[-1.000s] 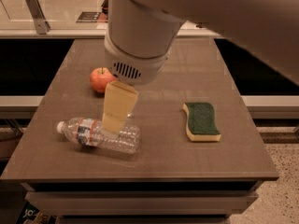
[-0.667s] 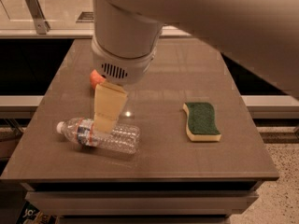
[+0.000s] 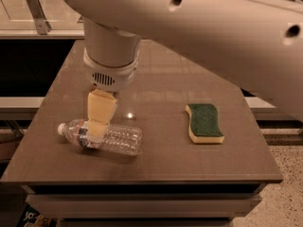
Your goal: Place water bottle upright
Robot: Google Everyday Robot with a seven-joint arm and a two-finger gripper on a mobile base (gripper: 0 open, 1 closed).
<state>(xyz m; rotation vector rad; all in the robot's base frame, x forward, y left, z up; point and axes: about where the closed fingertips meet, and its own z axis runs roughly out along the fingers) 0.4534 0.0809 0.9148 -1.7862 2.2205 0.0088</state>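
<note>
The water bottle lies on its side near the front left of the brown table. It is clear and ribbed, with its white cap pointing left and its red-and-blue label partly covered. My gripper hangs from the big white arm and reaches down toward the bottle's label end. It overlaps the bottle there; I cannot tell whether it holds it.
A green and yellow sponge lies on the right half of the table. A light counter with a metal bracket runs along the back. The white arm fills the top of the view.
The arm has moved left and lower, so the gripper now sits over the bottle's label. The apple seen at the back left is now hidden behind the arm. The bottle has not moved.
</note>
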